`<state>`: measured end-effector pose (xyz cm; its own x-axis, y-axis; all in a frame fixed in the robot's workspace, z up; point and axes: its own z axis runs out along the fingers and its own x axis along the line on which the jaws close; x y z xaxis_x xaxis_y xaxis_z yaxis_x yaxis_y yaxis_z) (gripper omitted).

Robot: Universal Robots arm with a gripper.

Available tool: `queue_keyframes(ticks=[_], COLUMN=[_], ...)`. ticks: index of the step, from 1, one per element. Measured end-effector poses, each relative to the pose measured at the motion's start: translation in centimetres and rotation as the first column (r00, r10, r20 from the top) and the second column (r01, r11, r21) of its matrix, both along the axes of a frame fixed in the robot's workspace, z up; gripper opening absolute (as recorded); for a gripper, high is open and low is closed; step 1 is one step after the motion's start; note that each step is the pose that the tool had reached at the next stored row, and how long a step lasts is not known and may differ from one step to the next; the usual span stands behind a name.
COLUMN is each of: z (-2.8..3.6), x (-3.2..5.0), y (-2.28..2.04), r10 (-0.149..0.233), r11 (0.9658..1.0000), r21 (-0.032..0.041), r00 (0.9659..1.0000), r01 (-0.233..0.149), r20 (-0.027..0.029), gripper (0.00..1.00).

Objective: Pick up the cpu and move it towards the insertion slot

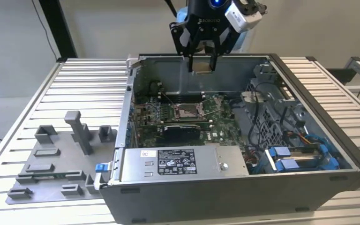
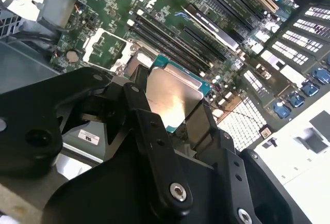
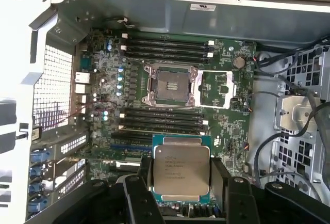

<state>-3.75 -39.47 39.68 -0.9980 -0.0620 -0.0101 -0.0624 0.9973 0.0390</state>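
Resting on a slatted metal table (image 1: 36,93), an open computer case (image 1: 305,187) lies on its side with its inside facing up. Everything that follows is placed relative to this case. Beside it, toward the exterior view's left, a grey tray (image 1: 48,164) of plastic holder blocks sits on the table. Inside the case, a green motherboard (image 3: 227,126) covers the floor. Along the case's near wall in the exterior view lies a silver power supply box (image 1: 180,161) with a white label. Blue drive clips and bundled cables (image 1: 296,157) fill the case's corner toward the exterior view's right.

Above the far wall of the case hangs the black robot arm, its gripper (image 1: 202,66) pointing down into the opening. The two black fingers (image 3: 221,180) are closed against opposite edges of the cpu (image 3: 181,171), pinching it between them. In the exterior view the cpu (image 1: 202,67) is a small pale square held in the air, seen against the inside of the case's far wall and clear of the board below. In both wrist views its silvery metal top (image 2: 172,95) faces the camera, with a teal-green rim around it.

On the motherboard near the middle of the case sits the insertion slot (image 3: 169,84), a square socket with a shiny metal frame and a pale centre. Rows of dark memory slots (image 3: 165,48) flank it on two sides. The cpu is well apart from it, not touching.
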Motion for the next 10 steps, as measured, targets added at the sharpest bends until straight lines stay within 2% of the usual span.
queue_keyframes(ticks=[10], z=[0.0], x=[-0.02], y=[0.0], r10=[0.0], r11=[1.0], r21=[0.0], r00=[1.0], r01=[0.0], r20=[0.0002], gripper=[0.0])
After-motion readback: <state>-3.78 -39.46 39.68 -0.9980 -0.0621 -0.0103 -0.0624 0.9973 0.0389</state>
